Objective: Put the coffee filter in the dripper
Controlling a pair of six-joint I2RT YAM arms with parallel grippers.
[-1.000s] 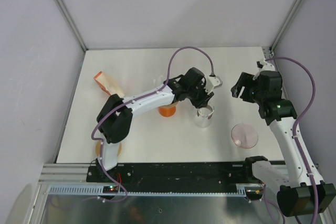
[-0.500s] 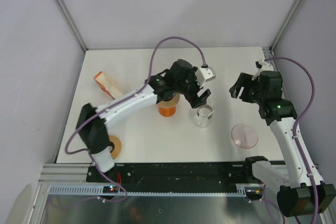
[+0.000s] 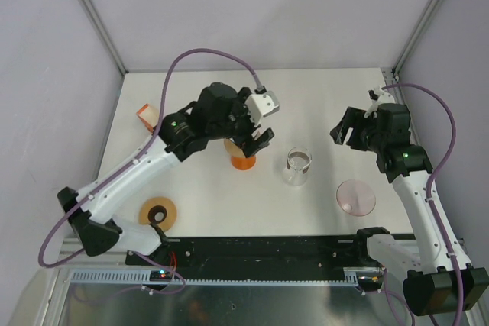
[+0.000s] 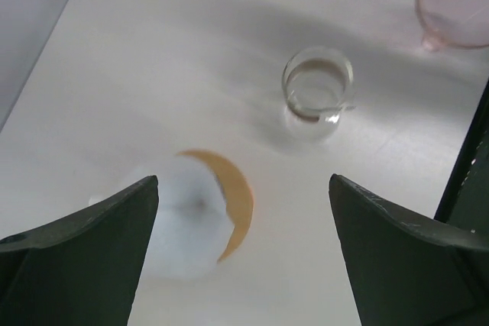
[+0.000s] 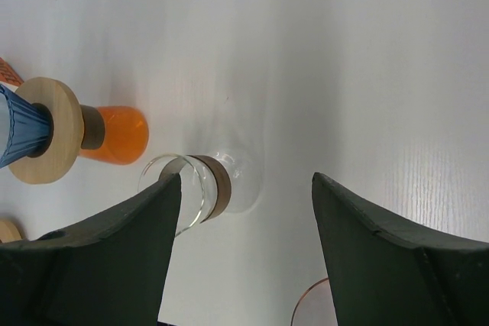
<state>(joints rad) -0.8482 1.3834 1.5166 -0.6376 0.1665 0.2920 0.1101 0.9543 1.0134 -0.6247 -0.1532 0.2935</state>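
The orange dripper (image 3: pixel 243 161) stands mid-table, its wooden collar (image 5: pixel 50 140) showing in the right wrist view. A white pleated coffee filter (image 4: pixel 183 219) sits in its top, blurred in the left wrist view; the right wrist view catches its bluish edge (image 5: pixel 11 124). My left gripper (image 3: pixel 256 141) hangs open just above and behind the dripper (image 4: pixel 238 196), holding nothing, and its arm hides the filter from above. My right gripper (image 3: pixel 344 129) is open and empty at the right, facing the dripper (image 5: pixel 114 133).
A glass carafe (image 3: pixel 296 167) stands right of the dripper. A pink glass funnel (image 3: pixel 356 197) lies near the front right. A wooden ring (image 3: pixel 158 211) lies at the front left, and an orange holder (image 3: pixel 149 116) at the back left.
My left gripper has opened wide and drawn back leftward from over the carafe to above the dripper. The right arm has barely moved.
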